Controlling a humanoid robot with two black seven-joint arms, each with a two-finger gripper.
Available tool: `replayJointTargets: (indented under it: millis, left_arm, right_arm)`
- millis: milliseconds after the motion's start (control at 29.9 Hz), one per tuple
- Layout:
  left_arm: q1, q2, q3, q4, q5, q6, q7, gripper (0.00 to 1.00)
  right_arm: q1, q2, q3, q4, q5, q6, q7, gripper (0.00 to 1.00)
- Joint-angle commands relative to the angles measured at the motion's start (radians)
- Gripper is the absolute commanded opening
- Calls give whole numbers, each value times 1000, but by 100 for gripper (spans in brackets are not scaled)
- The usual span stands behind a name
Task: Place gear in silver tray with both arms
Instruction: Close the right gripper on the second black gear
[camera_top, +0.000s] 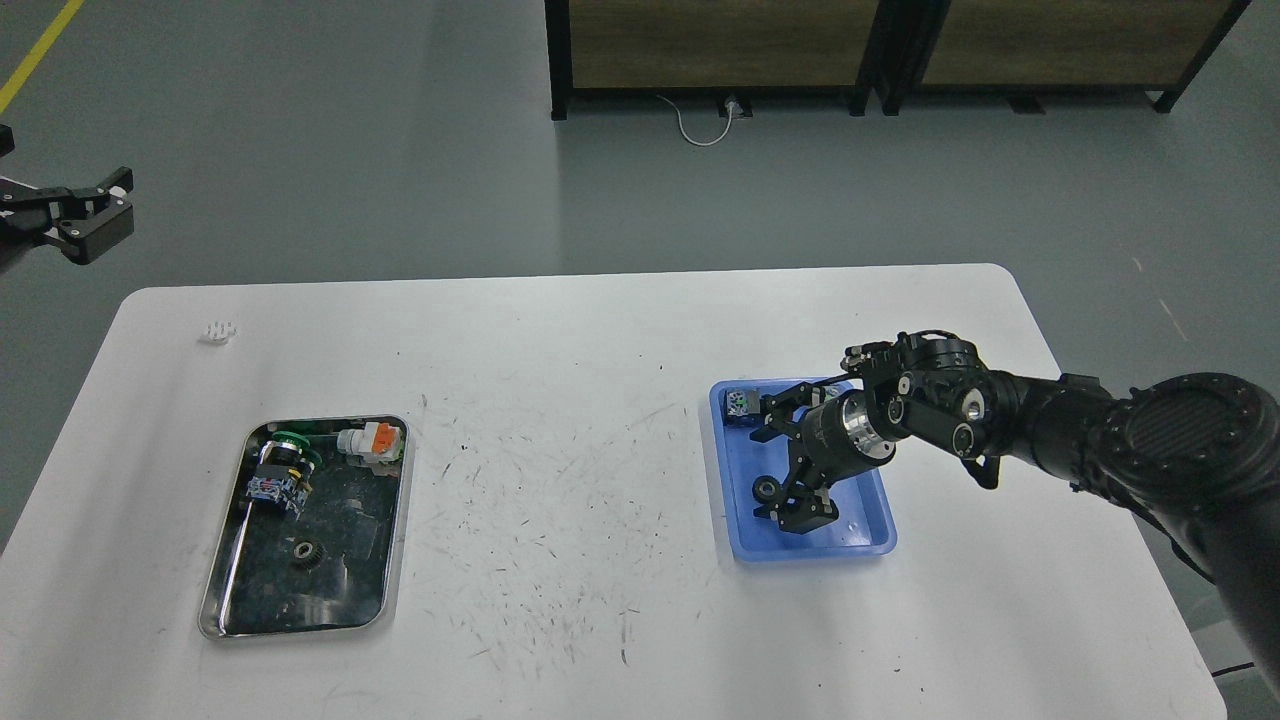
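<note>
The silver tray (398, 520) lies on the left of the white table and holds a small dark gear (307, 551). A second black gear (767, 489) lies in the blue plastic tray (815, 552) on the right. My right gripper (768, 474) hangs low over the blue tray, open, its fingers spread on either side of that gear; I cannot tell whether they touch it. My left gripper (88, 212) is at the far left edge, raised off the table over the floor, open and empty.
The silver tray also holds a green, black and blue part (280, 470) and a white and orange part (370, 441). A small blue-grey part (740, 402) sits in the blue tray's far corner. A small white piece (218, 331) lies at the table's far left.
</note>
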Motion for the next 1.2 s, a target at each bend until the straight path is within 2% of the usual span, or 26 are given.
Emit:
replayJointTargets:
  millis: [0, 535, 1170]
  left_arm:
    - [1, 1, 0, 1, 0, 1, 0, 98]
    - [-3, 1, 0, 1, 0, 1, 8, 98]
    - [-6, 6, 5, 1, 0, 1, 9, 98]
  right_arm:
    - [-2, 4, 2, 0, 0, 0, 0, 86]
    - [-3, 1, 0, 0, -8, 0, -2, 66]
    - [-2, -10, 0, 9, -13, 0, 0, 57]
